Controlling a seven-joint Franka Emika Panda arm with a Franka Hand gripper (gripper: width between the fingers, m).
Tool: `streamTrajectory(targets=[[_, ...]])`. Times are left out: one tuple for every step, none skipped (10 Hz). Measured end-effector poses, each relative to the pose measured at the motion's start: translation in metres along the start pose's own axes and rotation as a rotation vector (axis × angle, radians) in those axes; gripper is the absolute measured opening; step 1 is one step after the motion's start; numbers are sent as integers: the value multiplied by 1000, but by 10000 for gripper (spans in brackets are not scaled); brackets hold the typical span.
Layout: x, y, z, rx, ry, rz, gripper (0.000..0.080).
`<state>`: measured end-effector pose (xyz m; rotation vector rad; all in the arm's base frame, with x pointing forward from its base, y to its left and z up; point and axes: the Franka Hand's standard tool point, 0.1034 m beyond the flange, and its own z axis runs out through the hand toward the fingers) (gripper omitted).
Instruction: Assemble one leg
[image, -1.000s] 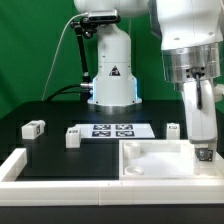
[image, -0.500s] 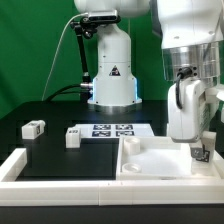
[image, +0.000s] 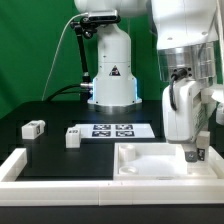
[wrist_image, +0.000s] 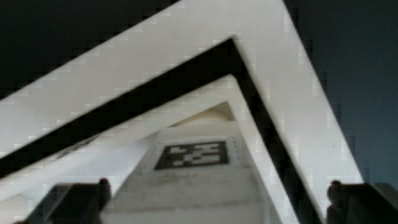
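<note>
My gripper (image: 195, 153) is opening around the leg (image: 197, 155), a small white block with a black-and-white tag. The leg is low over the right part of the large white panel (image: 145, 160). In the wrist view the leg (wrist_image: 199, 170) stands between my two dark fingers (wrist_image: 71, 203), tag facing the camera, with the panel's raised rim (wrist_image: 267, 60) behind it. The leg's lower end is hidden, so I cannot tell whether it touches the panel.
Two more small white legs (image: 33, 128) (image: 72, 136) lie on the black table at the exterior view's left. The marker board (image: 112, 130) lies behind the panel. A white rail (image: 15, 167) runs along the front left. The robot base (image: 112, 70) stands at the back.
My gripper has stayed over about the same spot with the leg in it and has turned at the wrist. The panel has shifted a little to the left; the loose legs have not moved.
</note>
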<state>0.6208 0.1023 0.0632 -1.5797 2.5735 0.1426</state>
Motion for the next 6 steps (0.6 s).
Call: streamTrajectory(targets=[[0, 0, 0, 0, 0, -1, 636], [0, 0, 0, 0, 0, -1, 636], [0, 0, 0, 0, 0, -1, 647], [0, 0, 0, 0, 0, -1, 647], [0, 0, 0, 0, 0, -1, 649], [0, 0, 0, 0, 0, -1, 649]])
